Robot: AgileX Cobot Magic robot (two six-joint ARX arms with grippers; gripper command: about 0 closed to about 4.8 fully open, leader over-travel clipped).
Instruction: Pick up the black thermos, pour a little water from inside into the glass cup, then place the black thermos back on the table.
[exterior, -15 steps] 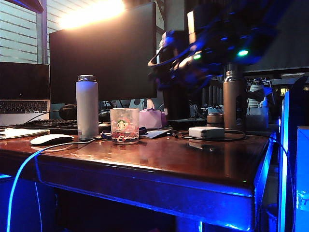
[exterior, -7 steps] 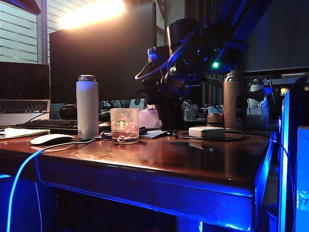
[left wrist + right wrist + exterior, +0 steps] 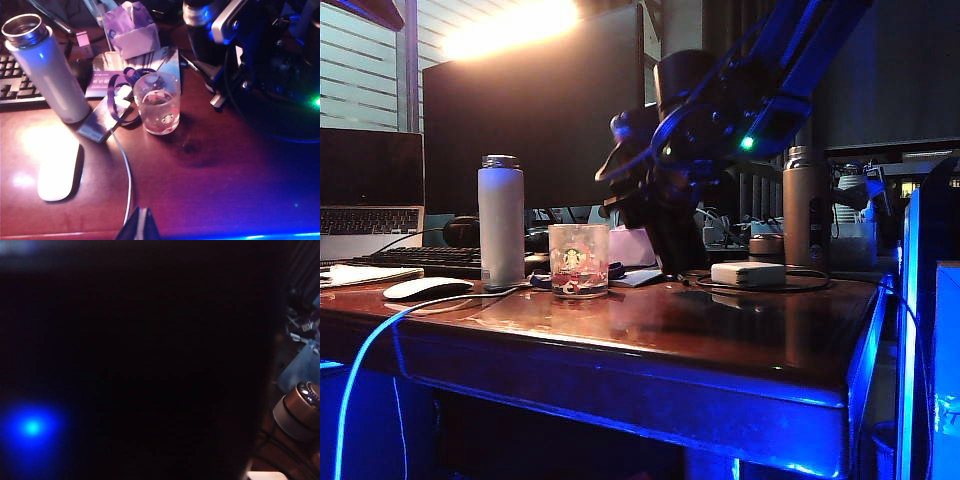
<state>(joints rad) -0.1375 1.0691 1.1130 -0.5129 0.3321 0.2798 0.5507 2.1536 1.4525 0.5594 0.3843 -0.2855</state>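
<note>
the right arm has swung down from the upper right of the exterior view, and the right gripper (image 3: 645, 180) now hangs low over the table (image 3: 720, 330), pressed against the black thermos (image 3: 682, 75), just behind and to the right of the glass cup (image 3: 578, 260). everything else lies as before.

the thermos is a tall, slim matte cylinder, almost a silhouette against the dark arm. in the right wrist view a black mass fills nearly the whole frame, so i cannot tell whether the jaws stand open beside it or grip it. from the left wrist view its dark body (image 3: 199, 30) rises beside the arm, near the cup (image 3: 157, 102) but apart from it.

the cup is short clear glass with a round green logo and pink-red print. the table is glossy reddish-brown wood with a thick rounded front edge. a smooth white flask (image 3: 501, 220) with a metal rim stands to the cup's left, and a bronze flask (image 3: 804, 205) stands far right. a flat white mouse (image 3: 425, 288) and a white box (image 3: 748, 273) lie near the sides.

the broad front part of the table is bare. the left gripper (image 3: 140, 220) hovers above that near side, fingertips closed together on nothing.
</note>
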